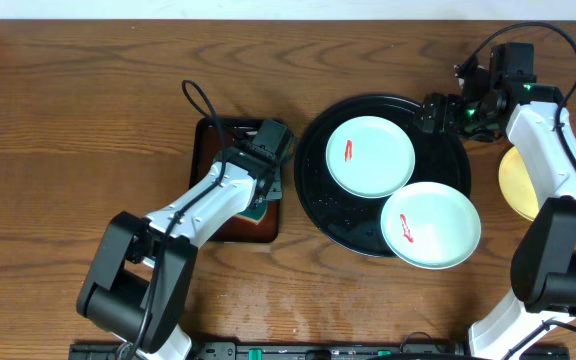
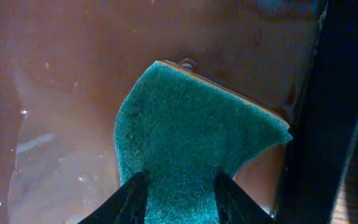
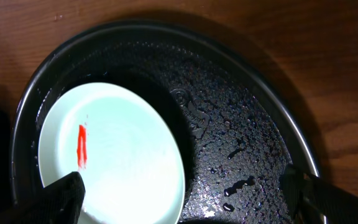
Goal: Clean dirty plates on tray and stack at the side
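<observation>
The black round tray (image 1: 338, 215) (image 3: 229, 106) is wet and holds two mint-white plates. The far plate (image 1: 370, 155) (image 3: 123, 149) bears a red smear (image 3: 82, 146). The near plate (image 1: 430, 225), also smeared red, hangs over the tray's front right rim. A pale yellow plate (image 1: 516, 190) lies on the table to the right, partly hidden by my right arm. My right gripper (image 1: 428, 112) (image 3: 185, 193) is open wide over the tray's far right side, one finger over the far plate's edge. My left gripper (image 1: 261, 205) (image 2: 182, 193) is closing on a teal sponge (image 2: 191, 124) down in the brown tray.
The small rectangular dark-brown tray (image 1: 208, 150) (image 2: 61, 93) sits left of the black tray, its floor wet. Bare wooden table (image 1: 68, 120) spreads to the left and front. A black cable (image 1: 196, 100) loops behind the brown tray.
</observation>
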### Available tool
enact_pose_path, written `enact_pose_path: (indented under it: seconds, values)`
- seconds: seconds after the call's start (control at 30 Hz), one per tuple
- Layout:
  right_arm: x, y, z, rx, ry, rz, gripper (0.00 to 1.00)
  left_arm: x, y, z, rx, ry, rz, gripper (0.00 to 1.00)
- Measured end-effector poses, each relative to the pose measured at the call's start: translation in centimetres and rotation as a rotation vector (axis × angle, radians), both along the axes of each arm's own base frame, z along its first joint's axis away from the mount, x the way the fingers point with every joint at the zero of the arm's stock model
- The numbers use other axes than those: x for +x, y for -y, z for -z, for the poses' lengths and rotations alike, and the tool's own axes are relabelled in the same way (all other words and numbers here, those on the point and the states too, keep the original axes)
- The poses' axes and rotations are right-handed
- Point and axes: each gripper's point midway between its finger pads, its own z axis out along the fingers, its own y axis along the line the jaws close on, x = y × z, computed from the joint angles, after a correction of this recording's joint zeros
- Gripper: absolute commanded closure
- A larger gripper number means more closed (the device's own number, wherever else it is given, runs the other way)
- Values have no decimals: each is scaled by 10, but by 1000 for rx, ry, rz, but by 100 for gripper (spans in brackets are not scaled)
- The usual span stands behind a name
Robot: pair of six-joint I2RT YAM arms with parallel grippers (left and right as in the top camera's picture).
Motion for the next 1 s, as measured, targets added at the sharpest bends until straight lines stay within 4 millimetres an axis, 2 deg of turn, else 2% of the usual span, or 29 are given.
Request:
enact_pose_path:
  seconds: [0.33,0.4,0.53,0.63,1.0]
  values:
    - [0,0,0,0,0,0,1,0,0,8,7,-12,-1,63]
    - [0,0,0,0,0,0,1,1,0,11,10,-17,-3,72]
    - [0,0,0,0,0,0,1,1,0,15,17,-26,-7,81]
    - [0,0,0,0,0,0,1,2,0,15,17,-24,-15,92]
    - [0,0,0,0,0,0,1,4,-3,8,14,-20,-2,93]
